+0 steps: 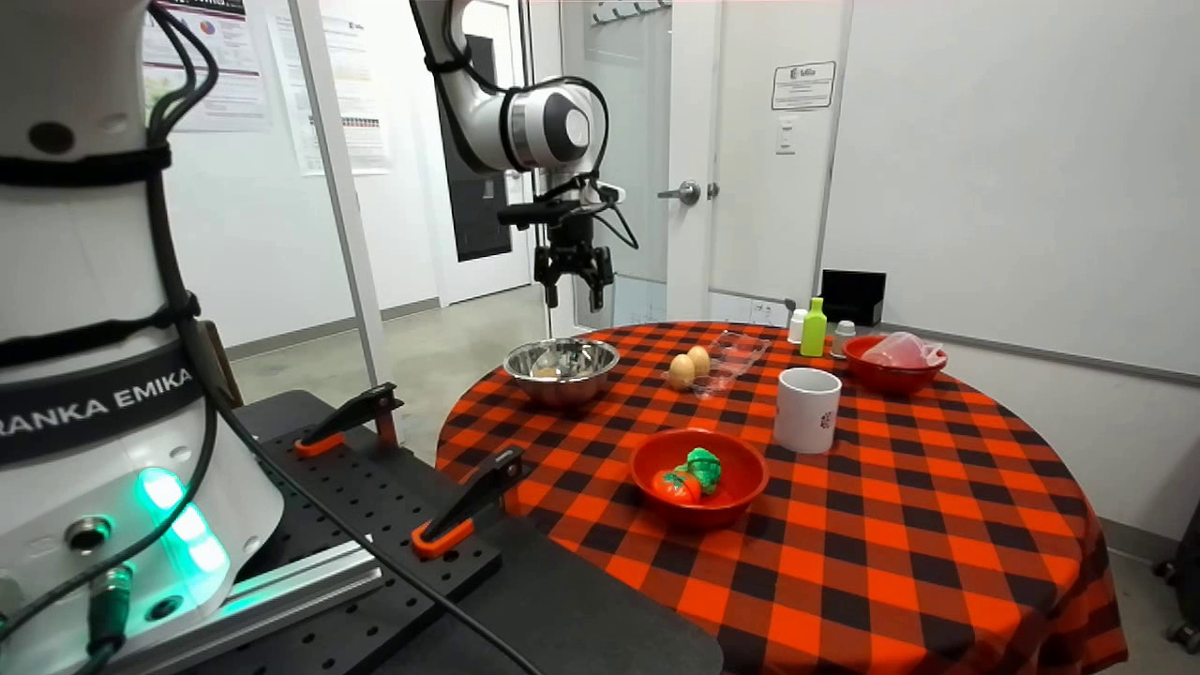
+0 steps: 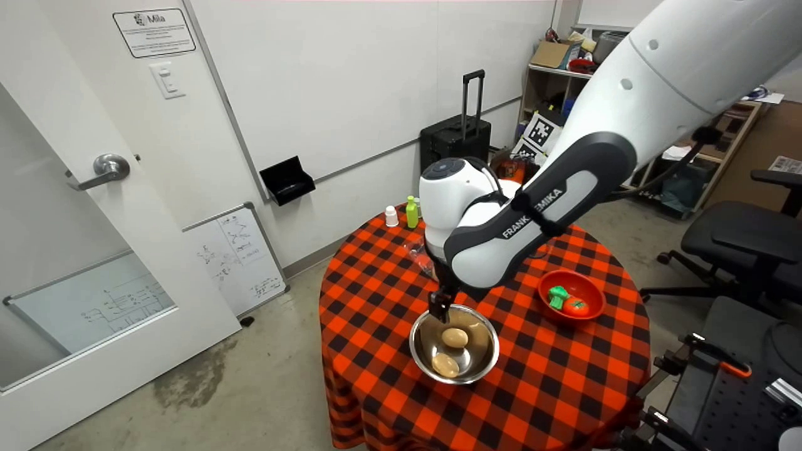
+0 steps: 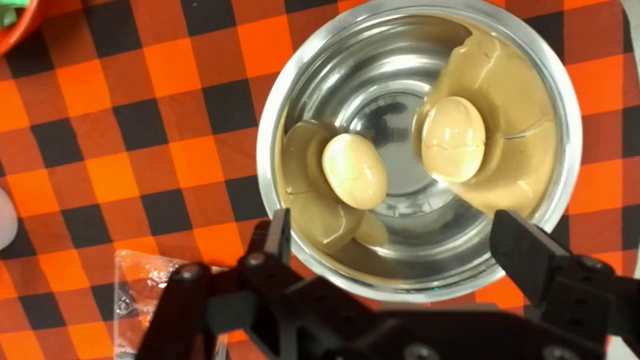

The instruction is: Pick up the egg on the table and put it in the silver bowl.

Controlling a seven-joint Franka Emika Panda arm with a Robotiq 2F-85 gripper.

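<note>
The silver bowl [image 1: 562, 389] stands on the checkered table [image 1: 900, 544] and shows in all views. Two tan eggs lie inside it: one egg [image 3: 355, 171] at the left and one egg [image 3: 453, 140] at the right in the wrist view. Two more tan eggs, a nearer egg [image 1: 682, 372] and a farther egg [image 1: 699, 360], rest on the cloth beside a clear carton in an exterior view; the wrist view does not show them. My gripper [image 1: 574, 298] is open and empty above the bowl. Its fingers [image 3: 392, 217] are spread over the bowl's near side in the wrist view.
A red bowl [image 1: 647, 487] holds a green broccoli and a tomato. A white mug [image 1: 806, 412], a clear plastic carton [image 1: 736, 356], a green bottle [image 1: 814, 328] and another red bowl [image 1: 895, 375] stand farther along the table. Clamps [image 1: 469, 502] sit on the robot's base.
</note>
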